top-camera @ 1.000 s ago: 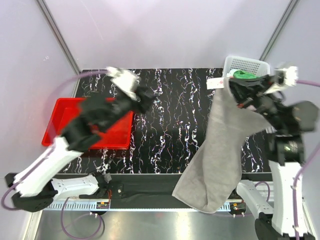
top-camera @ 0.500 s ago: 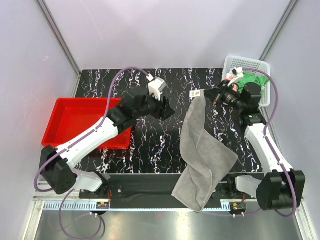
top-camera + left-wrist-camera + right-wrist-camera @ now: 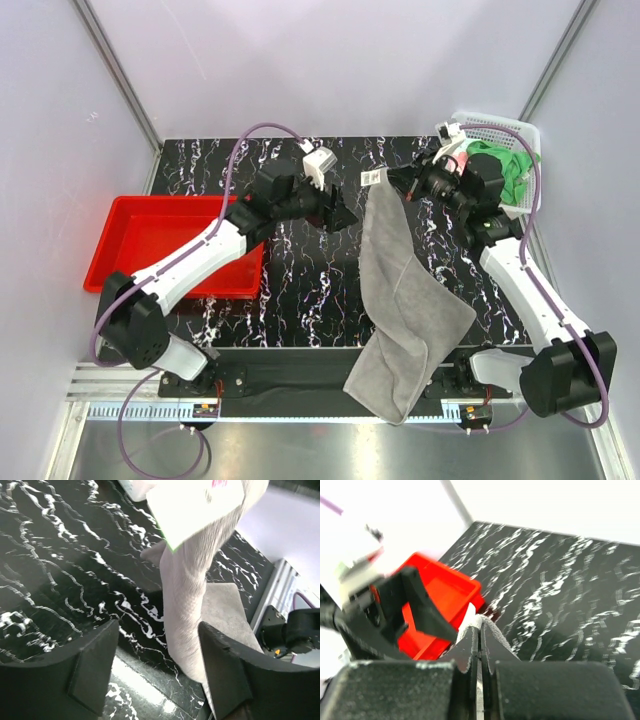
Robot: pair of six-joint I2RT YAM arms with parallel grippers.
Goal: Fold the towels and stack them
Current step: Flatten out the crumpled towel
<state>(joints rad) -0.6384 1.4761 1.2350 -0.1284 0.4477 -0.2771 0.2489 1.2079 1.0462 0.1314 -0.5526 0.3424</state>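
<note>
The large grey towel (image 3: 410,300) hangs from one corner and trails down over the table's front edge. My right gripper (image 3: 392,181) is shut on that top corner, beside its white label (image 3: 372,178). In the right wrist view the cloth's edge (image 3: 492,629) pokes out between the pressed-together fingertips of the right gripper (image 3: 481,630). My left gripper (image 3: 345,215) is open just left of the towel's upper edge. In the left wrist view the hanging grey towel (image 3: 187,610) passes close to the right finger (image 3: 225,670), touching neither pad that I can see. A bright green towel (image 3: 512,172) lies in the basket.
A red tray (image 3: 150,235) sits at the table's left side, also seen behind the left arm in the right wrist view (image 3: 445,595). The white perforated basket (image 3: 495,128) stands at the back right corner. The black marbled table (image 3: 300,280) lies below both arms.
My right gripper has carried the towel's corner left, away from the basket. My left arm has swung right toward the towel and its jaws have widened.
</note>
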